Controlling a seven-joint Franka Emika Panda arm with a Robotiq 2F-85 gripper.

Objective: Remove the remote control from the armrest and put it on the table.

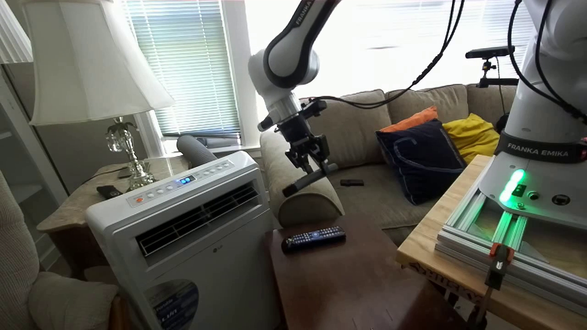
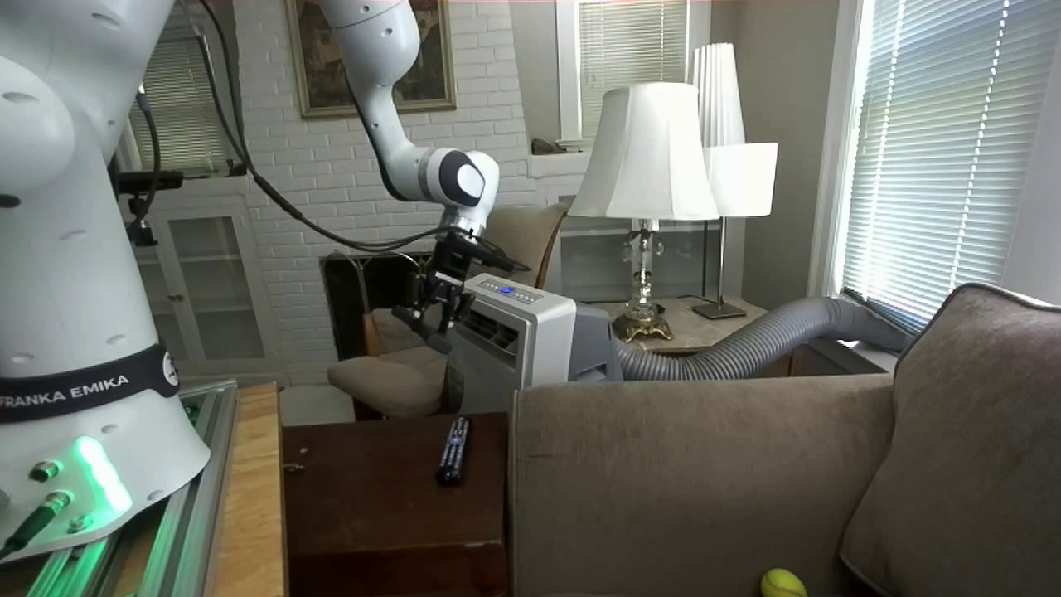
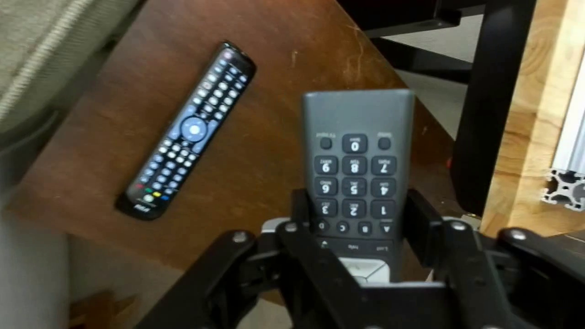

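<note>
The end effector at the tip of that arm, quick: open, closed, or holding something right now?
End effector: closed on a dark gray remote, held by its sides.

I read FRANKA EMIKA on the base collar [image 1: 541, 148], FRANKA on the forearm [image 1: 296, 39], LG on the air conditioner [image 1: 206, 256]; wrist view: digits 0–9 and letters A–D, inverted, on the remote control [image 3: 358, 176]. Logo on the bluish-faced remote [image 3: 186, 132]: blurred

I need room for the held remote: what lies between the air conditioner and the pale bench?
The brown table, with another remote lying on it; an exterior view shows this.
</note>
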